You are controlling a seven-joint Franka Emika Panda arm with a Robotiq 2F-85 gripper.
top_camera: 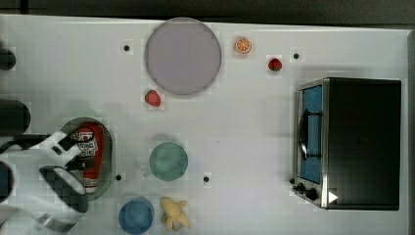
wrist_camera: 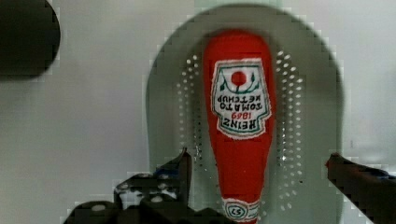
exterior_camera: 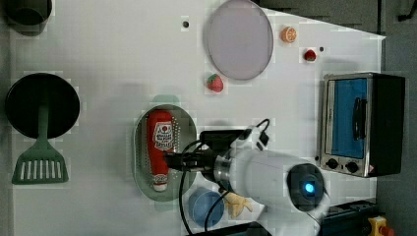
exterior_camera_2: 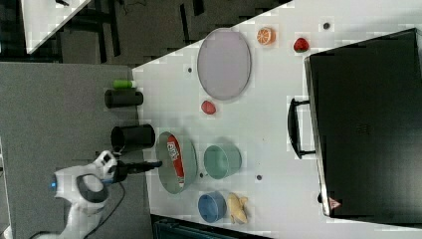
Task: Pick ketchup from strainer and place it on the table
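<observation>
You see the gripper (wrist_camera: 257, 172) opened wide above the ketchup (wrist_camera: 240, 126), which lies flat in the strainer (wrist_camera: 317, 140); the green cup (top_camera: 168, 161) sits at the strainer's three o'clock in the top view.

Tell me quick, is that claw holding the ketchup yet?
Claw: open, holding nothing; its fingers sit either side of the ketchup, which lies in the strainer.

strainer (top_camera: 108, 147) half hidden under gripper (top_camera: 78, 155)
</observation>
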